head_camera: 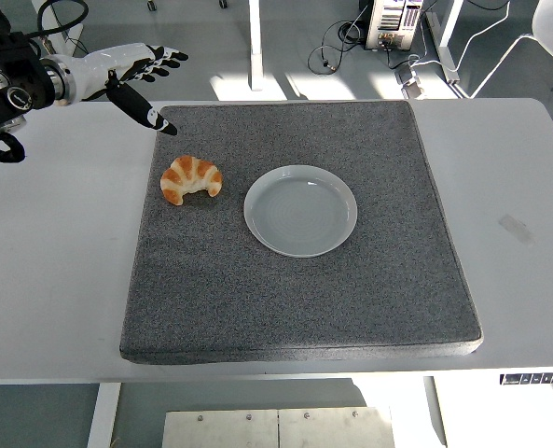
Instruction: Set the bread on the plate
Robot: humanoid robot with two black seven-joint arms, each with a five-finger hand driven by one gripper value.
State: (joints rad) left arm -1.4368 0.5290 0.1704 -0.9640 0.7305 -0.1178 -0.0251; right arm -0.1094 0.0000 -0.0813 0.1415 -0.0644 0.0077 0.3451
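Golden bread (191, 179), croissant shape, lies on left part of grey mat (295, 308), just left of plate (300, 210), not touching it. Plate pale, round, near mat centre, nothing on it. Mat sits on white table (518, 187). Left hand (131, 75) up at far-left corner of mat, above and behind bread, well apart from it; fingers spread, thumb pointing down toward mat, holding nothing. Black forearm enters from left edge. Floor w/ cables and table legs beyond far edge.
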